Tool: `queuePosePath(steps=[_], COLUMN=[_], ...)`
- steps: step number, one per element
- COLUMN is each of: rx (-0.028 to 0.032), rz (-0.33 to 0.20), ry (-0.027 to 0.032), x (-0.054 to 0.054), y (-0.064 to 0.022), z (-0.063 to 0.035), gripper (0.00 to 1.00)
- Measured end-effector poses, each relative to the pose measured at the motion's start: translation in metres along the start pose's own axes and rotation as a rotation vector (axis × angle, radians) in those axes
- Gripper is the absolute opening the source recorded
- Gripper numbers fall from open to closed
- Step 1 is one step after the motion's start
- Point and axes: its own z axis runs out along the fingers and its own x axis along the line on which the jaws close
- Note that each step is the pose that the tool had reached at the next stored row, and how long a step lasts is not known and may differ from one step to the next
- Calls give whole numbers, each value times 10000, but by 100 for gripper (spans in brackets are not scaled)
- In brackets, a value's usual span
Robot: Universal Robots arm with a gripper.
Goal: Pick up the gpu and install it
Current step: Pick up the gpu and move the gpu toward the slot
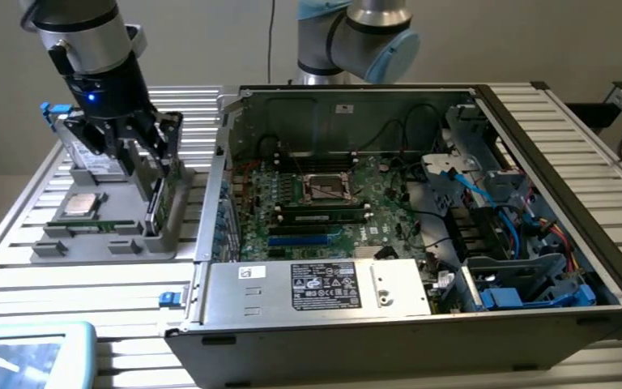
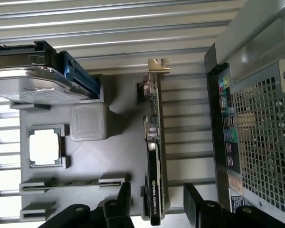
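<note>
Grey holder tray sits at the exterior view's left on the slatted table, with a square CPU chip lying flat in it. Just right of the chip, the gpu stands on its long edge in the tray's slot. The gripper hangs directly over the card, its fingers spread wide, one on each side of the black end, with gaps between them and the card. Farther right, the open computer case lies beside the tray, its motherboard exposed.
</note>
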Motion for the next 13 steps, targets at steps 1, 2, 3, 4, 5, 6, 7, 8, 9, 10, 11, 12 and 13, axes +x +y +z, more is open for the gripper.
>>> queuePosePath(steps=[1, 2, 3, 4, 5, 6, 7, 8, 9, 10, 11, 12, 13], rx=[-1, -4, -7, -16, -35, -55, -76, -96, -114, -130, -149, -172, -214], rz=[4, 7, 11, 11, 9, 10, 11, 11, 11, 12, 12, 13, 13], ry=[-1, -1, -1, 0, 2, 4, 5, 7, 8, 10, 14, 19, 29], x=[-1, -2, -2, -2, -4, -4, -4, -5, -6, -6, -7, -7, -7], y=[-1, -2, -3, -5, -10, -14, -19, -25, -30, -36, -41, -44, -50], z=[18, 36, 54, 73, 91, 109, 127, 144, 163, 179, 194, 207, 216], gripper=[56, 56, 56, 56, 56, 56, 56, 56, 56, 56, 56, 56, 56])
